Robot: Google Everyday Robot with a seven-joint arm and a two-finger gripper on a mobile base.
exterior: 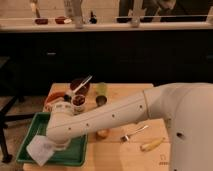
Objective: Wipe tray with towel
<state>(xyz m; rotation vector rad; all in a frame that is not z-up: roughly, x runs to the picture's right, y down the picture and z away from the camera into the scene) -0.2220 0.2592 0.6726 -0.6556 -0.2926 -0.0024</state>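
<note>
The arm (107, 117) is cased in a smooth, cream-white shell with a soft sheen. At the right it is a broad, bulging housing that fills the near right corner, with one small dark round spot low on its face. A curved seam divides this housing from a slimmer, tube-like forearm that narrows toward the left. Small dark dots, like recessed screw holes, run in a spaced row along the forearm. The wrist is a rounded knuckle with a ring-shaped joint line. The end effector (54, 145) sits at the near left, tucked under that knuckle and mostly hidden
</note>
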